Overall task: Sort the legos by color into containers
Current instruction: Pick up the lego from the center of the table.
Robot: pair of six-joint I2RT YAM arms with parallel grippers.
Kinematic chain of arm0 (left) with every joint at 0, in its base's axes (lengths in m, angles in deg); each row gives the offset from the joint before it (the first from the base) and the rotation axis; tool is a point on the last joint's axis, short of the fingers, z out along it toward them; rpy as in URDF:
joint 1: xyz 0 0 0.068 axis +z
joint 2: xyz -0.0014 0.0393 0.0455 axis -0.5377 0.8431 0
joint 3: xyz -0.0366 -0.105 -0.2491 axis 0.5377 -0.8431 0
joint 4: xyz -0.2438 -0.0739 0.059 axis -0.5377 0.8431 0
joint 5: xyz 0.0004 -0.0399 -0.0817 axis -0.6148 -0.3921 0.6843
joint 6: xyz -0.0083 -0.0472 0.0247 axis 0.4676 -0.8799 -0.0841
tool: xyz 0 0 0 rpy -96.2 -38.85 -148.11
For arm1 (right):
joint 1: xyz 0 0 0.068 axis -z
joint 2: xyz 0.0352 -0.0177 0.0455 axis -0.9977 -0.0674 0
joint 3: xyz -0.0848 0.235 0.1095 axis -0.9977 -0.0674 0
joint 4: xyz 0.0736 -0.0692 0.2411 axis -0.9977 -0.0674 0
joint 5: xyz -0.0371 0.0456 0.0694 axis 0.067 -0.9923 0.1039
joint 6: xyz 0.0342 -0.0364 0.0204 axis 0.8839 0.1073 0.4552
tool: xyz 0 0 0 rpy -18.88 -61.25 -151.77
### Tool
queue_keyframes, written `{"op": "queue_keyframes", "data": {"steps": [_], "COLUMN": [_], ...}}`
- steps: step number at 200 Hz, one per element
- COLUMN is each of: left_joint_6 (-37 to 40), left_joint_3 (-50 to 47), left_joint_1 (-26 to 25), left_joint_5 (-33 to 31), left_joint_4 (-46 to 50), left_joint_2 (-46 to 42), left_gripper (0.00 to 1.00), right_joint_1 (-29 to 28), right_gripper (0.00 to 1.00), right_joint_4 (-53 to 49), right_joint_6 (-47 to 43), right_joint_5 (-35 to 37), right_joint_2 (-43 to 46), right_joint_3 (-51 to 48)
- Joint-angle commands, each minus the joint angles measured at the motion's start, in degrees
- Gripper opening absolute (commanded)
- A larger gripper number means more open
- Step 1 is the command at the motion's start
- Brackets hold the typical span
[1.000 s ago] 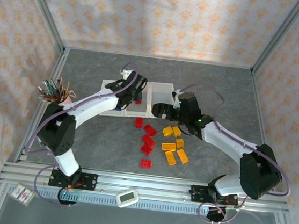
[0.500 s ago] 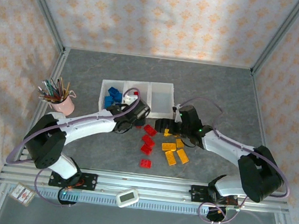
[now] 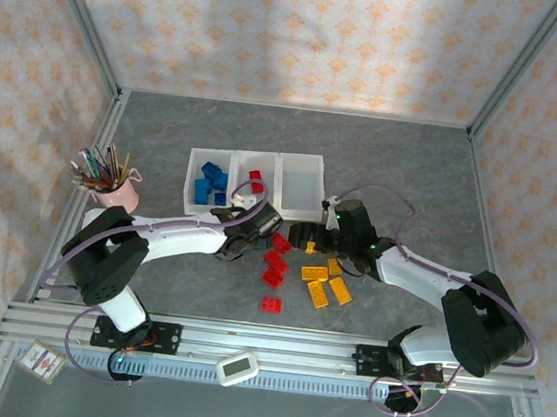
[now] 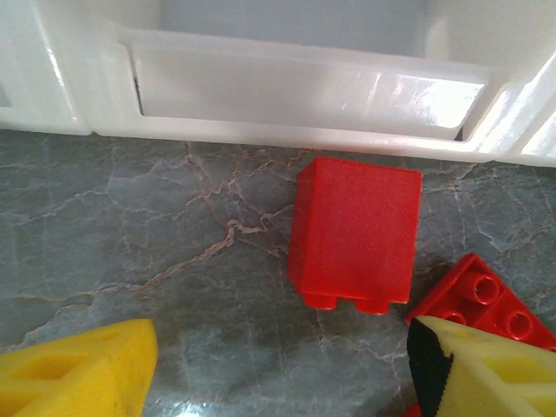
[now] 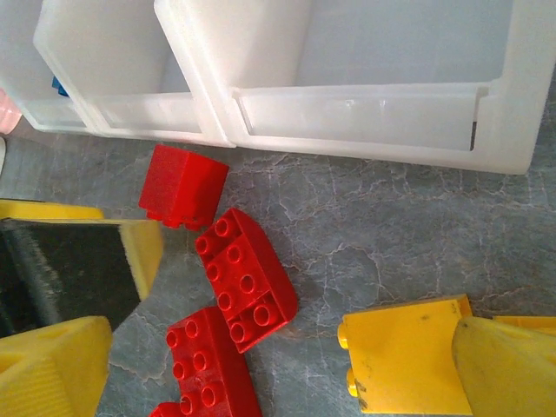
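left pincer (image 4: 282, 372) has dropped from the translucent white plastic bins (image 3: 257, 154) down to the surface (image 4: 130, 261).
Pick step: it's spread, just short of a red studded brick (image 4: 354, 233) mid-surface; right pincer (image 5: 278, 372) spread beside a yellow brick (image 5: 404, 352). Next, likely: advance, clamp, lift.

Glossy plastic legos (image 4: 354, 230), translucent containers (image 4: 295, 87)

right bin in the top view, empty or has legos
Empty: the right bin shows bare white floor; middle bin holds red legos, left bin blue legos.
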Motion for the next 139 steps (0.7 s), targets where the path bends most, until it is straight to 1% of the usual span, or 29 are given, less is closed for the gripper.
{"op": "queue_keyframes", "data": {"steps": [1,20,37,61,80,105,125,139], "left_joint_6": [0.0,0.3,1.2,1.7,1.9,1.9,1.9,2.0], "left_joint_3": [2.4,3.3,4.6,7.1,7.6,7.5,6.9,6.3], "left_joint_1": [-0.2,-0.2,0.0,0.6,1.2,2.1,2.2,2.2], "left_joint_5": [-0.3,-0.9,-0.9,-1.7,-1.8,-1.9,-2.3,-2.2], "left_joint_4": [-2.2,-3.4,-4.7,-4.2,-4.9,-4.8,-4.7,-4.8], "left_joint_2": [2.3,4.2,5.8,8.4,9.3,9.8,9.4,9.1], "left_gripper": [0.76,0.72,0.71,0.67,0.59,0.52,0.45,0.42], "right_joint_1": [0.4,0.4,0.4,0.4,0.4,0.4,0.4,0.4], "right_gripper": [1.0,1.0,1.0,1.0,1.0,1.0,1.0,1.0], "right_joint_4": [1.1,1.2,1.4,1.3,1.2,0.7,0.5,0.5], "right_joint_6": [-1.3,-1.4,-1.5,-1.4,-1.5,-1.6,-1.7,-1.7], "right_joint_5": [1.1,1.3,1.4,1.4,1.6,1.7,1.9,1.9], "right_joint_2": [-0.4,-0.5,-0.6,-0.9,-0.6,-0.2,0.1,0.2], "right_joint_3": [0.1,0.1,0.2,0.5,0.4,0.4,0.4,0.5]}}
